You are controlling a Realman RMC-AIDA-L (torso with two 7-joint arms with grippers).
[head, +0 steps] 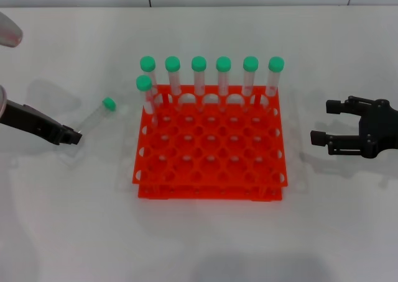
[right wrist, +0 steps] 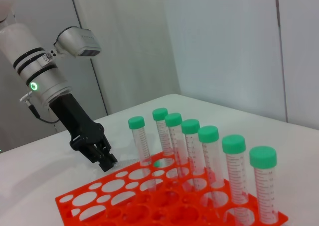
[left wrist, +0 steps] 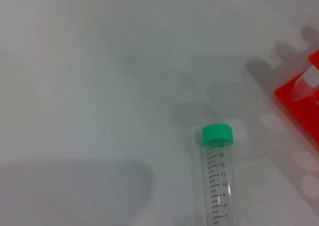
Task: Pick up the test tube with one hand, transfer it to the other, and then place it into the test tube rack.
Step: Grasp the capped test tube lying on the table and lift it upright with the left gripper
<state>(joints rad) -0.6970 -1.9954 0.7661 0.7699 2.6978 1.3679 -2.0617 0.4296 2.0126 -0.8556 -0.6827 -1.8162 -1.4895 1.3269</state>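
I see the test tube (head: pixel 97 116) lying flat on the white table (head: pixel 205 238), left of the test tube rack (head: pixel 210 170) and apart from it. Its long axis runs diagonally: the green cap points up and toward the rack's far-left corner, the clear tail points back toward my left gripper (head: pixel 73 136). That gripper is low at the tube's tail end, right at it, but I cannot tell whether its prongs are closed on the tube or only beside it. On the left wrist camera the tube lies with its cap away from the lens, graduation marks facing up, and an orange corner of the rack at the edge. I count eight green-capped tubes: this loose one, plus seven upright tubes (head: pixel 199 77) in the rack, six across the far row and one in the next row at the left end. My right gripper (head: pixel 320 122) hovers right of the rack, prongs spread apart, gripping nothing.
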